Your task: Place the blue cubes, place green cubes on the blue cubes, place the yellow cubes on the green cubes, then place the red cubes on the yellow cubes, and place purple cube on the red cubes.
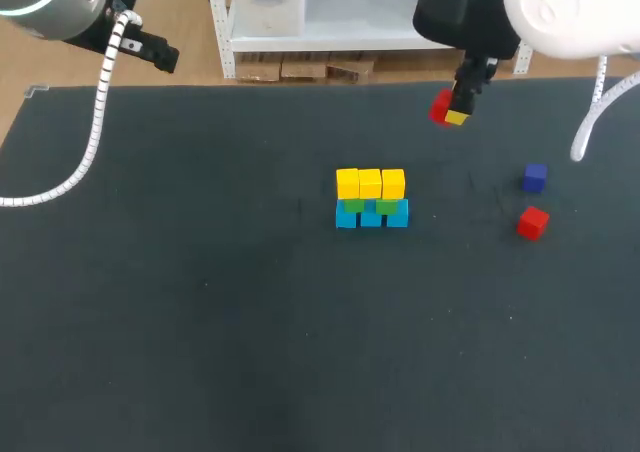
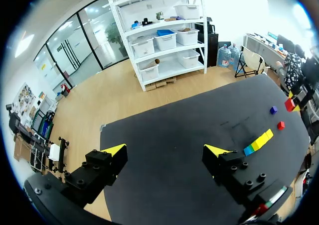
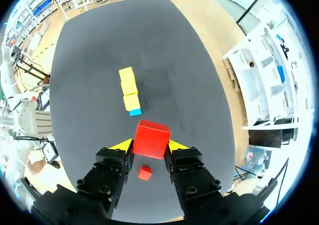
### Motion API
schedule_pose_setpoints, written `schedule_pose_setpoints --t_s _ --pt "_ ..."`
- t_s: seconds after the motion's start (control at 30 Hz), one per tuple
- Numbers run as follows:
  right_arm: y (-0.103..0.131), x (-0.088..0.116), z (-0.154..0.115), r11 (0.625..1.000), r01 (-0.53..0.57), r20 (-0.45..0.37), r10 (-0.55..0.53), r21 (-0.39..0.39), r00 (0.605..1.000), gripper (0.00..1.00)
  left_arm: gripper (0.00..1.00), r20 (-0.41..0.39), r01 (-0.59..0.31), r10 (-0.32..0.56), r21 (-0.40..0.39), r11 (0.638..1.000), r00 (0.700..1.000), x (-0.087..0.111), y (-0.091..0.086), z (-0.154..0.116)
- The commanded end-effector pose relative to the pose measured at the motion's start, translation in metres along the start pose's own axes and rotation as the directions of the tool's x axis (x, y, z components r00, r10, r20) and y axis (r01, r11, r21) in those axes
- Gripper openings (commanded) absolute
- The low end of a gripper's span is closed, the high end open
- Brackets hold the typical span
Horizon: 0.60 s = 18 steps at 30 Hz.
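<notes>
Right gripper (image 3: 151, 146) clamped on red cube (image 3: 151, 138), smooth and sharp-edged, held up over far right of table (image 1: 200, 322). Wall mid-table, long axis left-right in head view: blue cubes (image 1: 371, 217) at base, then green cubes (image 1: 353, 205), yellow cubes (image 1: 370, 183) on top. To its right, spare red cube (image 1: 532, 222) and purple cube (image 1: 534, 177) lie apart. Left gripper (image 2: 165, 150) spread wide, nothing between. Matte dark tabletop.

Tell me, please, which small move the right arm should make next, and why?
Probably carry the held red cube over to the yellow cubes. The right gripper is shut on it above the table, and the yellow row has nothing on top yet.
</notes>
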State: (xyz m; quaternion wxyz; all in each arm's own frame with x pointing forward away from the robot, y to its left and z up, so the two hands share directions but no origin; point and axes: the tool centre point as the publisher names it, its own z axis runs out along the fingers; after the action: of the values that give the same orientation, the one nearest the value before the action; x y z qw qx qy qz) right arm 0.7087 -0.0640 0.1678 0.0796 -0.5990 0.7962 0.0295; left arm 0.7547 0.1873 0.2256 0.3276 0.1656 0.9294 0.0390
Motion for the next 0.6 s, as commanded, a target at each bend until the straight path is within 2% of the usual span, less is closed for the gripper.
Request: schedule_pose_setpoints --t_s 0.03,0.13,0.27,0.33,0.6 --pt "0.001 0.001 0.000 1.000 0.000 0.003 0.000 0.003 1.000 0.00 1.00 0.000 -0.002 0.002 0.002 1.000 1.000 0.000 0.001 -0.001" --pt "0.001 0.001 0.000 1.000 0.000 0.003 0.000 0.003 1.000 0.00 1.00 0.000 -0.002 0.002 0.002 1.000 1.000 0.000 0.001 -0.001" --pt "0.002 -0.017 0.005 0.991 0.129 -0.059 -0.131 -0.032 0.990 0.00 1.00 0.000 -0.002 0.002 0.002 1.000 1.000 0.000 0.001 -0.001" --pt "0.004 -0.023 0.008 0.982 0.182 -0.061 -0.185 -0.059 0.981 0.00 1.00 0.000 -0.002 0.002 0.002 1.000 1.000 0.000 0.001 -0.001" --pt "0.007 -0.036 0.013 0.957 0.268 -0.102 -0.279 -0.112 0.955 0.00 1.00 0.000 -0.002 0.002 0.002 1.000 1.000 0.000 0.001 -0.001"
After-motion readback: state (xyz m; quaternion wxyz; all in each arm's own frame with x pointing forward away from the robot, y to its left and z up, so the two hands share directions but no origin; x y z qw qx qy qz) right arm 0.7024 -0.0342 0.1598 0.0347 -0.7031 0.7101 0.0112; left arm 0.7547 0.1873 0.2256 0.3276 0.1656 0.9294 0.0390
